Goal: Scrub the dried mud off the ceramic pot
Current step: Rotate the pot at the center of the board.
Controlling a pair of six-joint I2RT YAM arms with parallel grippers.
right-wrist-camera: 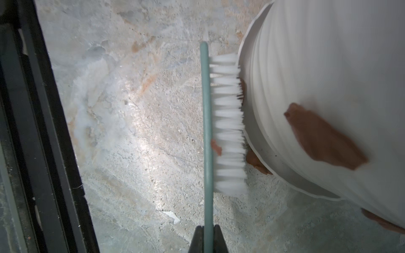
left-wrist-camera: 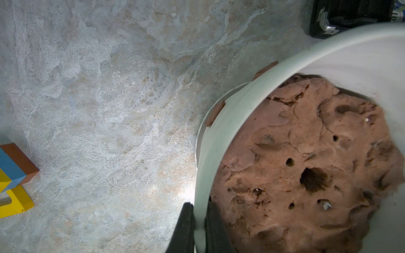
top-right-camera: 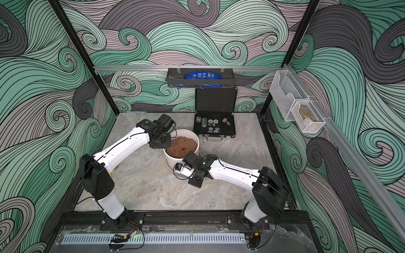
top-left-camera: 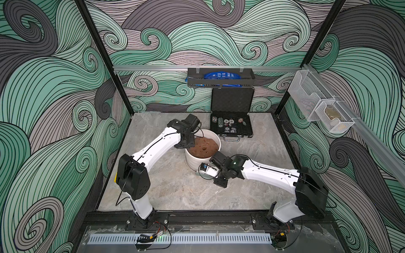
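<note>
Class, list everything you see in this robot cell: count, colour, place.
ceramic pot: one, white, table centre
soil mound: one, brown, inside pot
dried mud: several, reddish-brown, pot's outer wall
brush: one, teal, white bristles, beside the pot's base
chip case: one, black, table's back
wall basket: one, black, back wall
bins: two, clear, side wall
toy block: one, blue-orange-yellow, on table
left claw: black, shut on pot rim
right claw: black, shut on brush handle

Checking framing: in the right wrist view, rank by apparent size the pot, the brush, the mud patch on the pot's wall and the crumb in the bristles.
ceramic pot, though cropped
brush
mud patch on the wall
crumb in the brush
</note>
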